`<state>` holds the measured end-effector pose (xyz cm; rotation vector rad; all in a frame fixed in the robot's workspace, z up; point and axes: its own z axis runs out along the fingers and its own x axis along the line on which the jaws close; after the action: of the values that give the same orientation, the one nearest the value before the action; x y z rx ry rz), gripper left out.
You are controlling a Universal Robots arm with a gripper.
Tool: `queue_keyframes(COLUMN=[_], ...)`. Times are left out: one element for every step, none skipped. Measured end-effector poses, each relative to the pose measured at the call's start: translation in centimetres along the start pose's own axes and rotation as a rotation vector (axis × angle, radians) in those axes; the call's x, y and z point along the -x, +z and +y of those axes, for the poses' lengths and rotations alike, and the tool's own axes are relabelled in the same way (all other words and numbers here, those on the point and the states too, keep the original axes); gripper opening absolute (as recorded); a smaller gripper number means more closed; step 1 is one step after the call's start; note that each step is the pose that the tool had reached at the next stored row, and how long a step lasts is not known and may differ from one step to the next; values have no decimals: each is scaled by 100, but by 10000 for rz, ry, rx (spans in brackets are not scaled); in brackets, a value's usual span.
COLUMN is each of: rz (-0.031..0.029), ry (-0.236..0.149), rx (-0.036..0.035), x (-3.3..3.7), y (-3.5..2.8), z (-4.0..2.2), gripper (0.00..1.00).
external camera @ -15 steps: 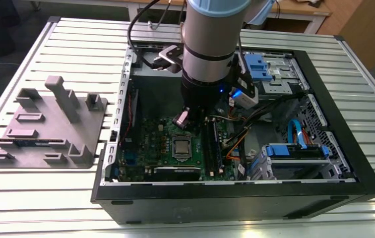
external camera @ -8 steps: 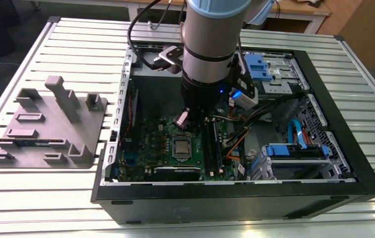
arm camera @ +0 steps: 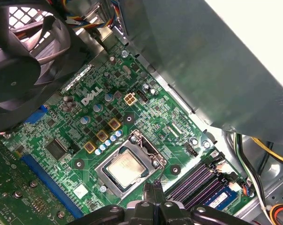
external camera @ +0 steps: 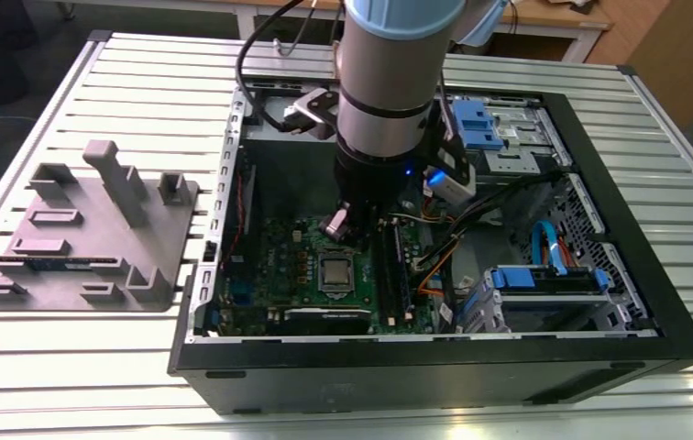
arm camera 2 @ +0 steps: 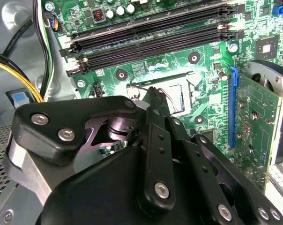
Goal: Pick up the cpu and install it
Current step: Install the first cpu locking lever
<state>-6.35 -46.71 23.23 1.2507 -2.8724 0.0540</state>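
- Seeing your gripper (arm camera: 153,187) clenched: fingertips pressed together, nothing held between them.
- The cpu (arm camera: 125,168) lies flat in the socket (arm camera: 150,151) on the motherboard (arm camera: 62,136), silver top up.
- Your fingertips hang just beside the cpu's edge, not on it.

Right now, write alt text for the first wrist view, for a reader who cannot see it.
The cpu lies in its socket on the green motherboard, silvery top up, with the gripper close by, jaws shut on nothing. A black fan and memory slots sit at the board's edges.
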Motion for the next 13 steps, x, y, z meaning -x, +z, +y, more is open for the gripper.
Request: queue_keyframes(rz=[2,1,2,2,2,2,1,3,3,3,4,5,3], ry=[-1,-1,0,0,0,0,1,1,1,0,0,0,0], rx=[0,0,-1,-1,-1,-1,0,-1,-1,-1,-1,-2,-1], x=[-5,-11,-16,-22,-27,-31,-34,-35,-36,-35,-35,-36,-36], y=[2,6,11,16,22,29,37,43,48,49,49,49,50], z=[-5,-10,-15,-20,-24,-28,-30,-31,-32,-32,-32,-32,-32], gripper=[10,10,10,10,10,10,10,10,10,10,10,10,10])
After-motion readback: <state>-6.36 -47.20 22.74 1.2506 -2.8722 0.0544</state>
